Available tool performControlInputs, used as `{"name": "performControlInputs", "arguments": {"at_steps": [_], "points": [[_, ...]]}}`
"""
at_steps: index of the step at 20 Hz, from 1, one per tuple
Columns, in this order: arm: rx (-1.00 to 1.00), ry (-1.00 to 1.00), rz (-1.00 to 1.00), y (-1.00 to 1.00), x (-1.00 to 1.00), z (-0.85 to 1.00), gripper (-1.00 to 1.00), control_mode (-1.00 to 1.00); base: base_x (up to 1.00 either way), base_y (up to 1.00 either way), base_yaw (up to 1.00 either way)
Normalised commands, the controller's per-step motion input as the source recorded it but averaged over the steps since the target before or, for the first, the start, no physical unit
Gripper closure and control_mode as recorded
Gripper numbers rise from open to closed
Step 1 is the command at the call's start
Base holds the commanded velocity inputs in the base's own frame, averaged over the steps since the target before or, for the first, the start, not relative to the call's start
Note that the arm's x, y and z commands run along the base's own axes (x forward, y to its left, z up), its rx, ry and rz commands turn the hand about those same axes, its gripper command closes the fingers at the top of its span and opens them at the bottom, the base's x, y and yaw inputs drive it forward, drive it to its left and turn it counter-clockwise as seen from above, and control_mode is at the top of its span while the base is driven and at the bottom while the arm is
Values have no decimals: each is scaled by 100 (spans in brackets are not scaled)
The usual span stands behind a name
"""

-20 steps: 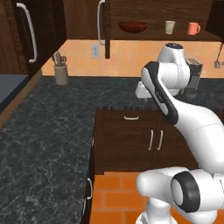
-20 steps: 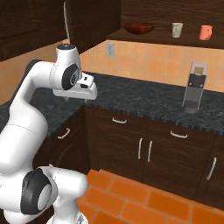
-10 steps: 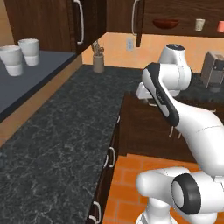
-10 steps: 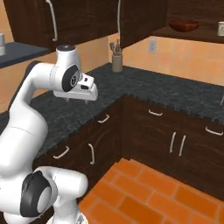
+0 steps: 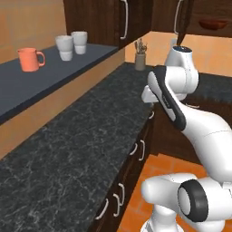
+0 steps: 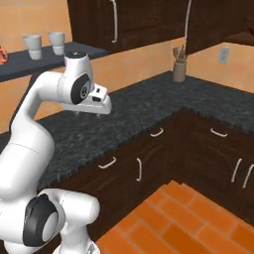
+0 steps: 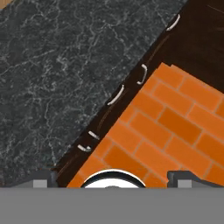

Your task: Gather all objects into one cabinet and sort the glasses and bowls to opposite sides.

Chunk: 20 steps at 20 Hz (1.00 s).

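Gripper [image 7: 112,177] spread wide and empty over the black granite counter [image 5: 77,149]; above that counter, on the grey shelf [image 5: 41,86], red-orange mug [image 5: 30,59] and two pale cups [image 5: 72,44].

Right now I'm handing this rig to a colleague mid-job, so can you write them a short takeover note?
Gripper: open, holding nothing, facing down over the counter edge and orange floor.
Things: the red-orange mug and two matching pale grey cups stand on the grey floating shelf. The wooden bowl sits far off at the upper right of the left base view, in an open dark compartment.
Done: nothing gathered yet by the look of it.
Left: move the mug and both cups into one cabinet with the bowl, glasses on one side, bowl on the other.
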Motion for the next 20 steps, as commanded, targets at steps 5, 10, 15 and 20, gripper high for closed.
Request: {"name": "performControlInputs", "arguments": {"at_steps": [5,10,15,20], "points": [[0,0,0,0,0,0,-100,100,-59,23,43],[0,0,0,0,0,0,-100,100,-46,34,45],[0,0,0,0,0,0,-100,100,4,12,47],[0,0,0,0,0,0,-100,100,40,0,43]]}}
